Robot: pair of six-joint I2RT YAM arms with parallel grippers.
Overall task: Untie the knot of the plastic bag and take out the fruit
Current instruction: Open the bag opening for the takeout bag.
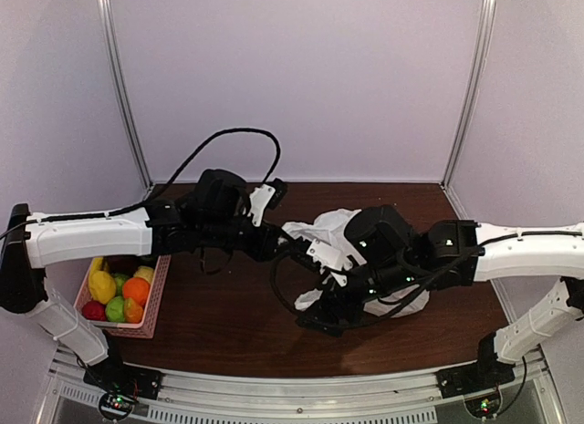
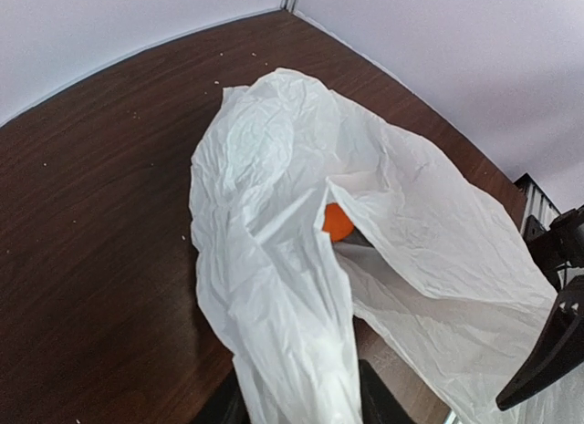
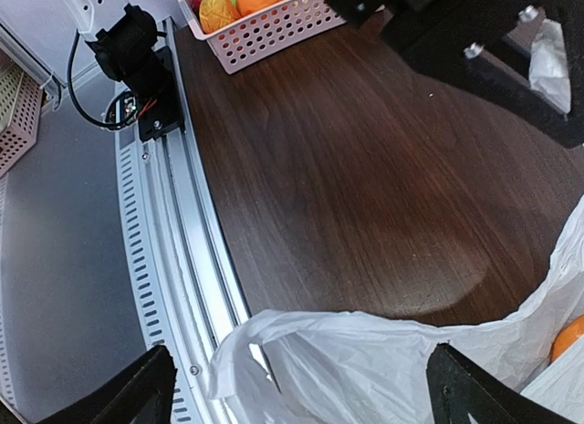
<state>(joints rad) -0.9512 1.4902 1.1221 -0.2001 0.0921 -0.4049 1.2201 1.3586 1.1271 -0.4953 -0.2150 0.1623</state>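
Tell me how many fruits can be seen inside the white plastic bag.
1. An orange fruit shows in the opening of the plastic bag, near its middle. Others may be hidden under the plastic.

On table (image 1: 228, 325): plastic bag (image 1: 330, 225) right of centre, one fruit (image 2: 336, 223) inside it. Well apart at left, near front edge: basket (image 1: 161, 292), piled fruits (image 1: 117, 292) in it. Metal rail (image 1: 301, 392) in front of table.

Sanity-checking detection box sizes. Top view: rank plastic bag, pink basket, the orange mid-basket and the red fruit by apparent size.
1. plastic bag: largest, though partly hidden
2. pink basket
3. orange and red fruit: look about alike, so left unranked
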